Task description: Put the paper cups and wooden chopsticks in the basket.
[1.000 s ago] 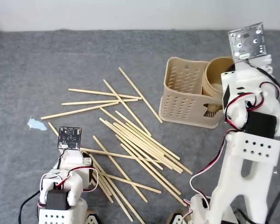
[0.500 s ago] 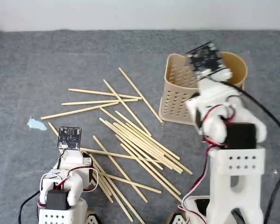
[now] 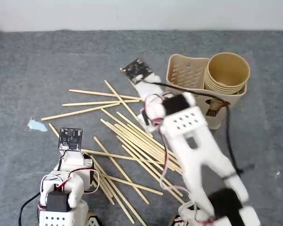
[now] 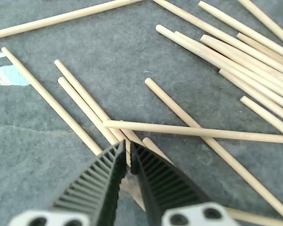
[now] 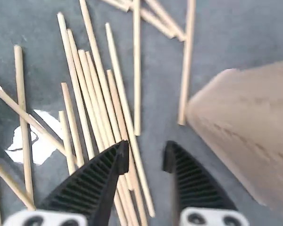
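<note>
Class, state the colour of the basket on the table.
Beige: the basket shows best in the high view.

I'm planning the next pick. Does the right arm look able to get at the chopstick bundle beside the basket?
Probably yes. The right hand hangs open above the chopstick bundle, nothing lies over those sticks, and the basket stands off to the side, seemingly clear of the way down.
</note>
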You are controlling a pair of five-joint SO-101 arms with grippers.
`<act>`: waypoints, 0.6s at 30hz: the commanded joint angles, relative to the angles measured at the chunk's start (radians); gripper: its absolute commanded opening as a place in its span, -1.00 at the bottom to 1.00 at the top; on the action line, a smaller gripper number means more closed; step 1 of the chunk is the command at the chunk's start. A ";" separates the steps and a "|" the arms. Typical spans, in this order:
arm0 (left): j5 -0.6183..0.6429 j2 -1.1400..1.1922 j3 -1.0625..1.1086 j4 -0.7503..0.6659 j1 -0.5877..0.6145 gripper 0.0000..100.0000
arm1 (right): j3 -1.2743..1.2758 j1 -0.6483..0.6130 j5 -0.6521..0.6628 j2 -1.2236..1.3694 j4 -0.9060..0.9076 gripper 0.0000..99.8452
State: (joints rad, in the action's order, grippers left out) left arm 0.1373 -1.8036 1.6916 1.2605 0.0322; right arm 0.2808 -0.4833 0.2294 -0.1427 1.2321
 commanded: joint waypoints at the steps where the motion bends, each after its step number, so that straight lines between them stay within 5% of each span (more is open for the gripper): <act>1: 0.011 -0.017 -0.008 0.003 -0.002 -0.97 | -0.011 -0.048 -0.014 0.096 -0.064 -0.64; 18: 0.011 -0.017 -0.008 0.003 -0.002 -0.97 | -0.014 -0.102 -0.008 0.461 -0.329 -0.67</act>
State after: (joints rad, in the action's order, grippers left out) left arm 0.1373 -1.8036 1.6916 1.2605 0.0322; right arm 0.2793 -0.5754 0.2217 0.2823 0.9344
